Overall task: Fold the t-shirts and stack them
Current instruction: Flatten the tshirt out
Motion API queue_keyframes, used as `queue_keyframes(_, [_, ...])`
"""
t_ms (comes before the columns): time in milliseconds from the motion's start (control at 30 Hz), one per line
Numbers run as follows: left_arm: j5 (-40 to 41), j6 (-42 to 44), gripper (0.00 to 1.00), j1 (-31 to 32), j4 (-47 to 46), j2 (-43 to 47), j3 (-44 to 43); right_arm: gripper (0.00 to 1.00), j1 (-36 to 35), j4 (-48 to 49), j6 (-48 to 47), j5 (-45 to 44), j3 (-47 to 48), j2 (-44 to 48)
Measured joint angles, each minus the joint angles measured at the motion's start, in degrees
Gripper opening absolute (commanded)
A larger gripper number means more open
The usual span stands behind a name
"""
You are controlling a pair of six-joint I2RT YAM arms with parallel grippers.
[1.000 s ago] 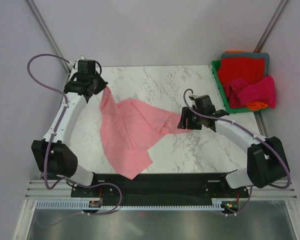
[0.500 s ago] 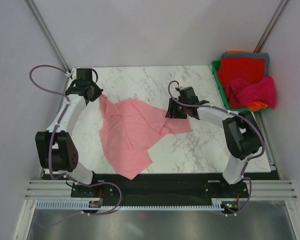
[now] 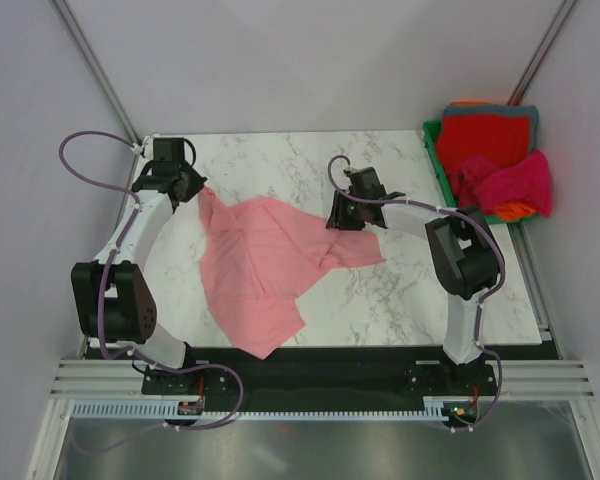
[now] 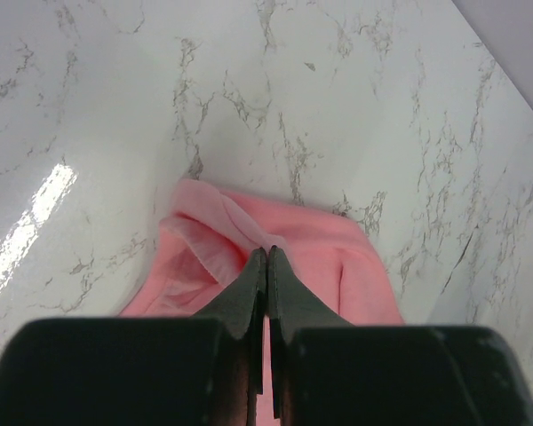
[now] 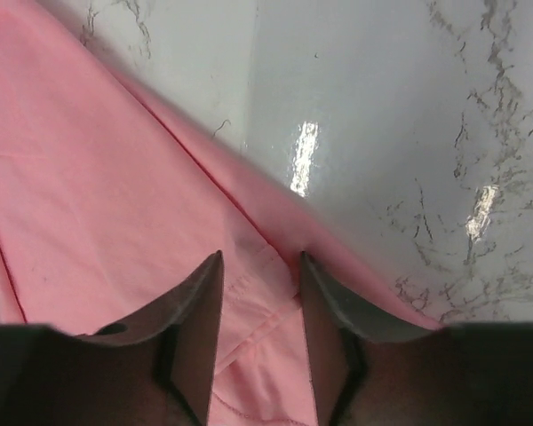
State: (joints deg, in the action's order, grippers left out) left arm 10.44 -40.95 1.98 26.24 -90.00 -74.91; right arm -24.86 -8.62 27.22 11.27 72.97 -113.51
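Red t-shirt (image 3: 485, 140) and magenta t-shirt (image 3: 517, 186) in green bin (image 3: 437, 150)

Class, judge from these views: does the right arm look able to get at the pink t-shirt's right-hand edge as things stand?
Probably yes: the right gripper is open directly over the pink t-shirt at that edge, with nothing in between.

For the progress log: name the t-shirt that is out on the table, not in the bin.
The salmon-pink t-shirt: it alone lies spread on the marble table. The red t-shirt and magenta t-shirt sit piled at the green bin.
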Motion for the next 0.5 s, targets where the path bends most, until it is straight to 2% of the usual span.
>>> queue_keyframes(67, [0.0, 0.0, 0.02, 0.0, -0.2, 0.0, 0.0, 0.31, 0.0, 0.0, 0.1, 0.0, 0.4, -0.5])
queue_keyframes(100, [0.0, 0.0, 0.02, 0.0, -0.2, 0.0, 0.0, 0.22, 0.0, 0.0, 0.2, 0.0, 0.5, -0.6])
queue_keyframes(167, [0.0, 0.0, 0.02, 0.0, -0.2, 0.0, 0.0, 0.16, 0.0, -0.2, 0.3, 0.0, 0.5, -0.7])
queue_keyframes(267, [0.0, 0.0, 0.02, 0.0, -0.2, 0.0, 0.0, 0.01, 0.0, -0.8, 0.1, -0.2, 0.5, -0.5])
queue_keyframes(500, [-0.2, 0.0, 0.02, 0.0, -0.1, 1.0, 0.3, 0.00, 1.2, -4.1, 0.1, 0.0, 0.5, 4.3])
